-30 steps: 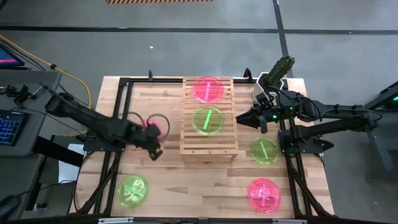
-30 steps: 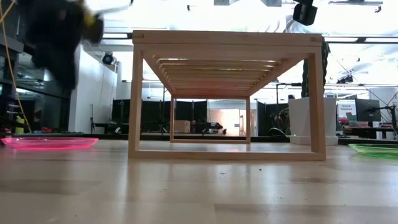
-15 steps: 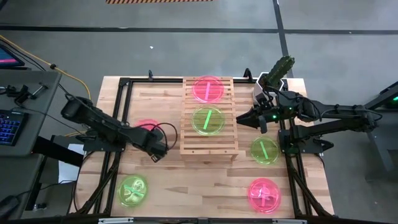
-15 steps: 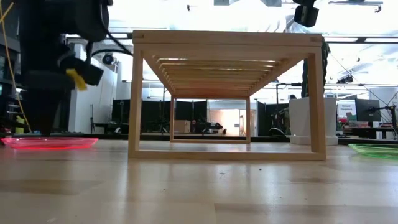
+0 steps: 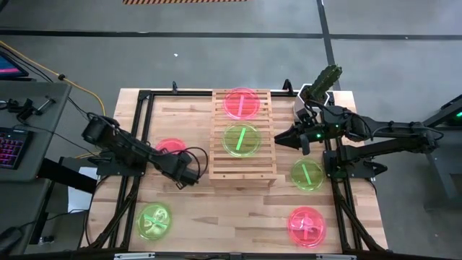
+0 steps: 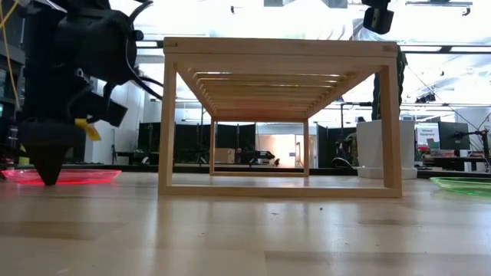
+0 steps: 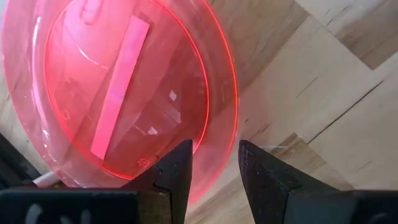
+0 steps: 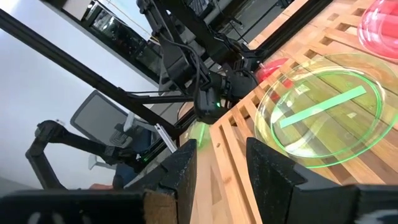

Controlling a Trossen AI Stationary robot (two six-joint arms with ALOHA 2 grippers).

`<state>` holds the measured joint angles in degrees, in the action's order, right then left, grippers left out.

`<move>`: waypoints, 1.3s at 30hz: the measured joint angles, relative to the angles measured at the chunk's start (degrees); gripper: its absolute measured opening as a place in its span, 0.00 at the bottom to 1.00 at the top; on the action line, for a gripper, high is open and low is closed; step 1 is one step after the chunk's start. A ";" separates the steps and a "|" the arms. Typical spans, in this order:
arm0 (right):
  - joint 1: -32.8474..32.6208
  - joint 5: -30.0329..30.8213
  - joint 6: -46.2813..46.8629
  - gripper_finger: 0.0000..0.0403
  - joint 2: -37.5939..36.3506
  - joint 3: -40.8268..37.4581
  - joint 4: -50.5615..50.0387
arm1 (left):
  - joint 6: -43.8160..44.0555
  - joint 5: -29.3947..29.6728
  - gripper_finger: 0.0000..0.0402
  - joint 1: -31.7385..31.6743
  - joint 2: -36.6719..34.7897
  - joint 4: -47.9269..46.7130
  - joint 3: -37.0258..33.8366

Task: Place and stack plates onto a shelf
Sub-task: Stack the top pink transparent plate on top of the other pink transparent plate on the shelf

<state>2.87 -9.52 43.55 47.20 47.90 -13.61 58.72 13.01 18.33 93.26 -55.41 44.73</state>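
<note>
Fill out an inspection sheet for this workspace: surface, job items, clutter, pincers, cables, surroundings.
Surface: wooden tabletop, with black frame rails along both sides.
Job's things: slatted shelf carries one pink plate and one green plate, side by side, not stacked. On the table: pink plate by the left arm, green plate front left, green plate right of the shelf, pink plate front right.
Clutter: white pot with cactus at the far right corner.
Pincers: left pincer open, low over the left pink plate's rim; right pincer open, beside the shelf.
Cables: black loop on the left arm; yellow cable off the table.
Surroundings: keyboard, grey floor.
</note>
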 joint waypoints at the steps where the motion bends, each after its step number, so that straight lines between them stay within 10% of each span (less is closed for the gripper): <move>1: 0.00 0.00 0.00 0.30 0.00 0.00 0.03 | -0.10 0.17 0.30 0.00 0.20 -0.08 0.00; 18: 0.00 0.00 -0.10 0.30 0.00 0.00 -0.61 | -0.31 1.32 0.01 -0.05 -5.51 -4.24 2.59; 32: 0.00 0.00 -0.52 0.30 -0.02 -0.01 -0.85 | -1.04 12.50 0.00 -0.17 -21.53 -27.56 29.30; 39: 0.00 3.34 -0.89 0.30 -0.01 0.00 -0.78 | -21.33 19.94 0.00 -8.38 -18.33 -23.57 44.07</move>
<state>2.87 -6.17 42.66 47.19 47.90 -14.39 37.39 32.95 9.95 74.93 -78.98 88.80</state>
